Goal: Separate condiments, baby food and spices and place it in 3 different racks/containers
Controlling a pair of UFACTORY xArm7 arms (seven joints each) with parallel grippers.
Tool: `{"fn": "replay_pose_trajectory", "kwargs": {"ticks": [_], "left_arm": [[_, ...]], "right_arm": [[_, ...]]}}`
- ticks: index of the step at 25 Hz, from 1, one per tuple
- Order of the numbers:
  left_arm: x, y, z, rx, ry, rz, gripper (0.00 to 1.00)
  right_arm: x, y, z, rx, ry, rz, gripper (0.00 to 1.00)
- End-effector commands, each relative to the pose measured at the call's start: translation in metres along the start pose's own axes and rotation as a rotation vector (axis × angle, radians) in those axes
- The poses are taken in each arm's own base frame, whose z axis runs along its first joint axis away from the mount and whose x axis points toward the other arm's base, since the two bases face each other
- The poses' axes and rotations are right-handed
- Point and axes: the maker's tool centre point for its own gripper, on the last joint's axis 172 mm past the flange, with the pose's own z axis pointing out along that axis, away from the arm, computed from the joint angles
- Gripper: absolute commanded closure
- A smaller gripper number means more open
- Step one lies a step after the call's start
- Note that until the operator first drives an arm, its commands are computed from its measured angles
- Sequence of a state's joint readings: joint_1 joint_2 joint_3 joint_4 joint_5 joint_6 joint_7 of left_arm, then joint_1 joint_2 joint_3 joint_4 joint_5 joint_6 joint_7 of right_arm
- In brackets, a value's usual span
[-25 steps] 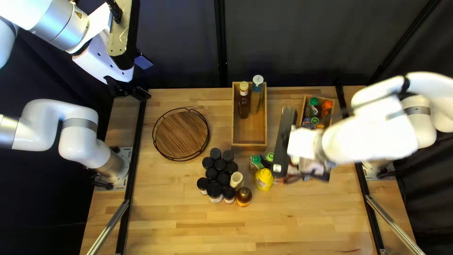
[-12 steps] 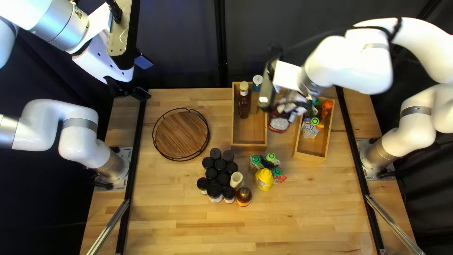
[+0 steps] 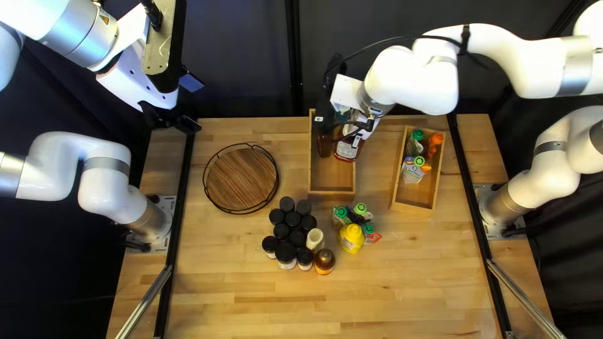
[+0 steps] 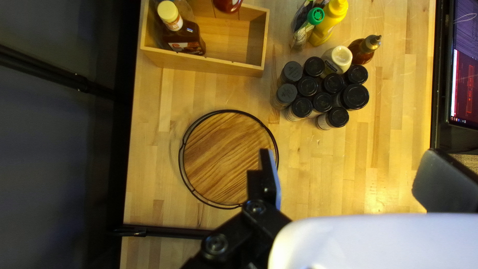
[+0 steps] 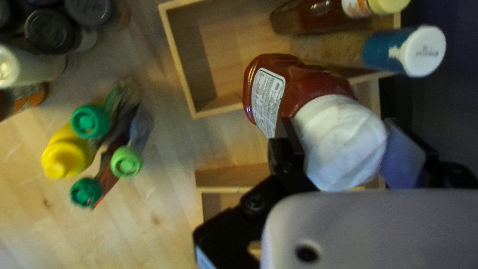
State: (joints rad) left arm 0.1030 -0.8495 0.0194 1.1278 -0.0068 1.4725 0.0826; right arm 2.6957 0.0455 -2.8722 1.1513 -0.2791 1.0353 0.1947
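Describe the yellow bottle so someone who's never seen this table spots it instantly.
In the top left view, find the wooden box at the far middle of the table. Just below it, green-capped containers stand right of the black-capped jars. The yellow bottle is beside them, and unlike them it is yellow right up to its cap.

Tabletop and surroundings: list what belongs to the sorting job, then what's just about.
Job:
- red sauce bottle, in the right claw
- black-lidded jars
- yellow bottle
- green-capped packs
- wooden boxes
- round tray

Just about:
- screen
- metal bars
- dark curtain
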Motion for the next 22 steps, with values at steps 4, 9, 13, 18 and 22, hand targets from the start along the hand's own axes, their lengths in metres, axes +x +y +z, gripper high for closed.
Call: {"fn": "replay_pose_trajectory", "kwargs": {"ticks": [4,9,13,18,22], "left_arm": [[0.0,0.0,0.0,0.0,0.0,0.0,0.0],[0.0,0.0,0.0,0.0,0.0,0.0,0.0],[0.0,0.0,0.0,0.0,0.0,0.0,0.0],[0.0,0.0,0.0,0.0,0.0,0.0,0.0],[0.0,0.0,0.0,0.0,0.0,0.0,0.0]], "right_arm": [[0.0,-0.006,0.018,-0.043,0.017,-0.051,1.0],[-0.005,-0.013,0.03,-0.064,0.013,-0.104,1.0],[-0.007,-0.017,0.037,-0.071,0.006,-0.145,1.0],[-0.005,-0.023,0.044,-0.073,-0.009,-0.183,1.0],[-0.004,-0.028,0.048,-0.068,-0.022,-0.205,1.0]]}}
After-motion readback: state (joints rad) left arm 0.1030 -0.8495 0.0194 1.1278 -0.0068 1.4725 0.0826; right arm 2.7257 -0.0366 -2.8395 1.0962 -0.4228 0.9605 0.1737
